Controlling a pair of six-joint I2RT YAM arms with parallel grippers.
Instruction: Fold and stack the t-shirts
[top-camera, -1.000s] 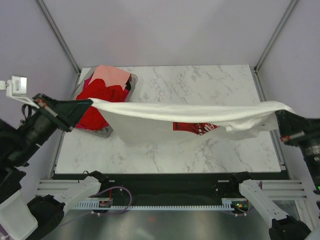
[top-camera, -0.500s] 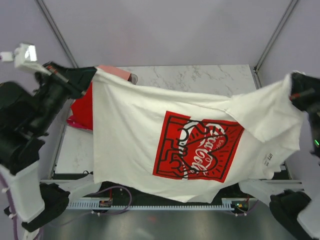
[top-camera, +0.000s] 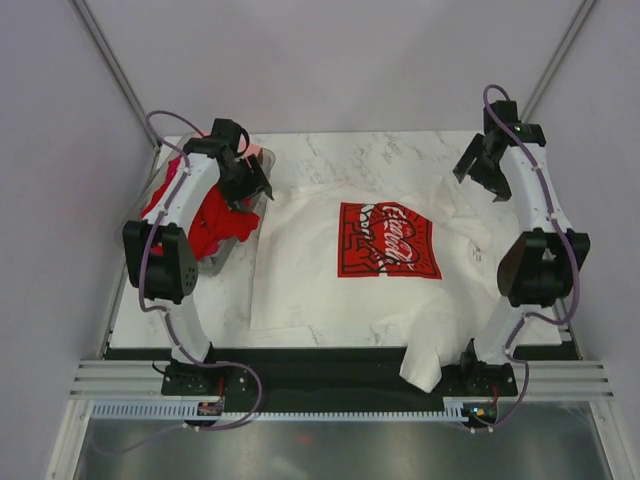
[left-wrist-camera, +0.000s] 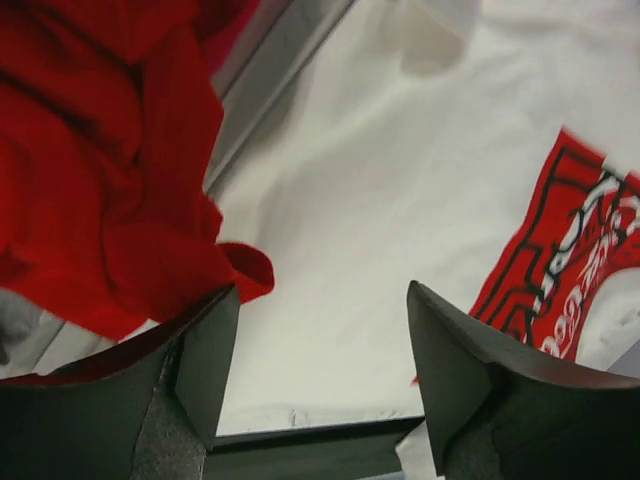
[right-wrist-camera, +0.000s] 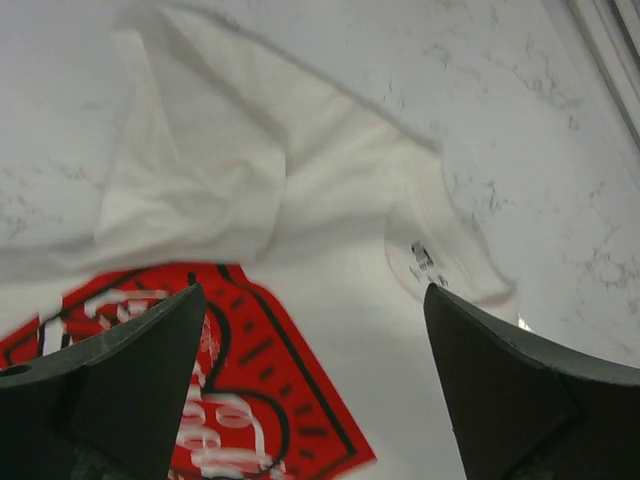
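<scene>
Top external — cream t-shirt (top-camera: 300, 270) flat between left tool (top-camera: 254, 186), right tool (top-camera: 482, 176); untouched

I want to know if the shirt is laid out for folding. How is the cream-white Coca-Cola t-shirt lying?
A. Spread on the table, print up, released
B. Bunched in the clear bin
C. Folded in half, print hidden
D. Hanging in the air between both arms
A: the cream-white t-shirt lies spread on the marble table, red print up, and the left gripper and right gripper are open, nothing between their fingers.
</scene>
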